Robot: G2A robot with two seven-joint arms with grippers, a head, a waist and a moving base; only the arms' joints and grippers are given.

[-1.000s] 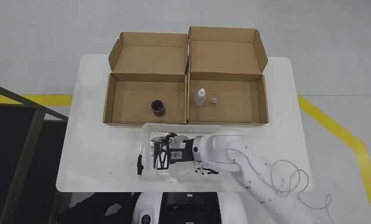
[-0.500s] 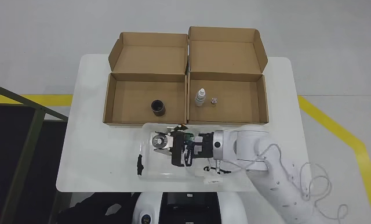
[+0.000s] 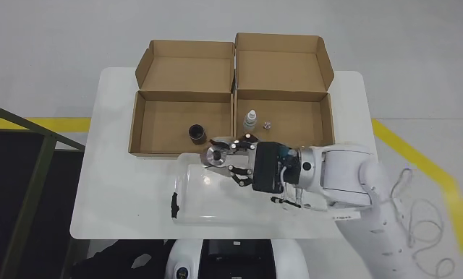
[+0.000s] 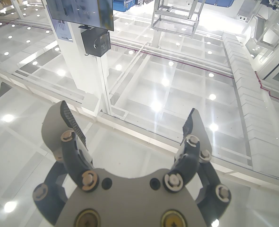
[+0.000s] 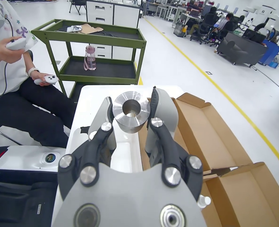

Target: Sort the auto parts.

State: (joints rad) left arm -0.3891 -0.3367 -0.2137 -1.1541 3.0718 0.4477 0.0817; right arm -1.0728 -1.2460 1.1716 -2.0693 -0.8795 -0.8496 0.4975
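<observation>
A white table [image 3: 108,134] stands on a grey floor [image 3: 58,33] crossed by yellow lines [image 3: 416,162]. Near it, a green cart [image 5: 92,36] has 3 shelves; a pink bottle [image 5: 90,57] stands upright on the middle one.

Your top camera looks straight down on the whole white table [image 3: 108,134] and both cardboard boxes [image 3: 181,123]. Your right wrist camera sits close behind the right gripper [image 5: 131,106] and its held metal bushing [image 5: 130,124], looking low across that same table and boxes; your left wrist camera faces up past the left gripper [image 4: 130,121] at the ceiling [image 4: 167,76].
</observation>
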